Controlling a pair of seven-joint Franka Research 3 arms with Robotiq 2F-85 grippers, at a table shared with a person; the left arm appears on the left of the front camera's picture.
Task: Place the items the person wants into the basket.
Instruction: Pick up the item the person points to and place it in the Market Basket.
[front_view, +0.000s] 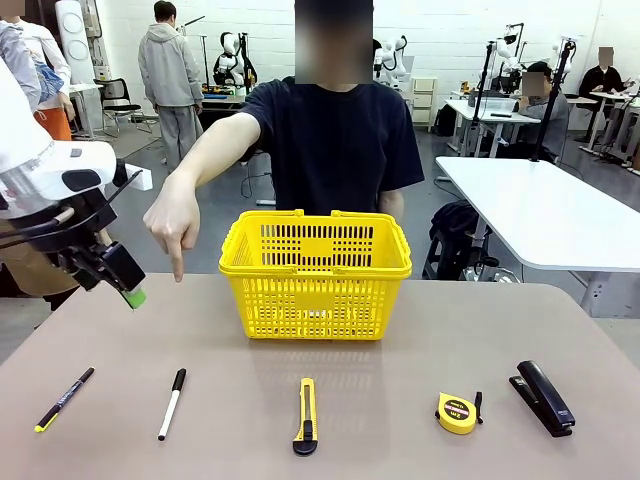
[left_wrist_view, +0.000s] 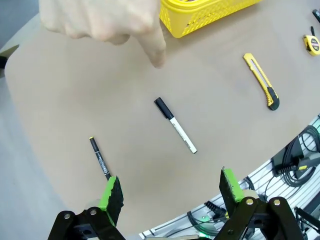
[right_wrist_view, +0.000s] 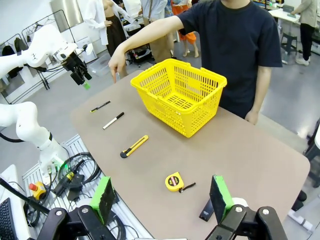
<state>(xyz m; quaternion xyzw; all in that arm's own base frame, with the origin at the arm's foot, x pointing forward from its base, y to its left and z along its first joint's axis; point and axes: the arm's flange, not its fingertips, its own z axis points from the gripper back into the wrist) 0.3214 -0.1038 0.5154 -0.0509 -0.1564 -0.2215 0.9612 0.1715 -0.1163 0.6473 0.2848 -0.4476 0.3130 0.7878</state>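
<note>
The white marker (front_view: 172, 404) with a black cap lies on the near left part of the surface (front_view: 400, 340), cap toward the far side. To its right along the same near row lie the yellow-and-black utility knife (front_view: 306, 416) near the middle and the small round yellow tape measure (front_view: 456, 413) further right, all well apart from one another. The yellow basket (front_view: 300, 271) stands upright at the far middle of the surface, beyond the knife, handles folded down on its rim.

The person in the navy T-shirt stands behind the basket with one arm stretched to the left. Their hand (front_view: 172, 222) points its index finger straight down over the far left of the surface, roughly in line with the marker and above it, not touching.

A thin black pen (front_view: 64, 399) with a yellow tip lies left of the marker, and a black stapler (front_view: 543, 397) lies at the near right end.

The left gripper (front_view: 128, 290) hangs in the air over the left edge, its fingers spread wide and holding nothing. The right gripper (right_wrist_view: 161, 195) hovers high over the near right corner, also spread apart and empty.
</note>
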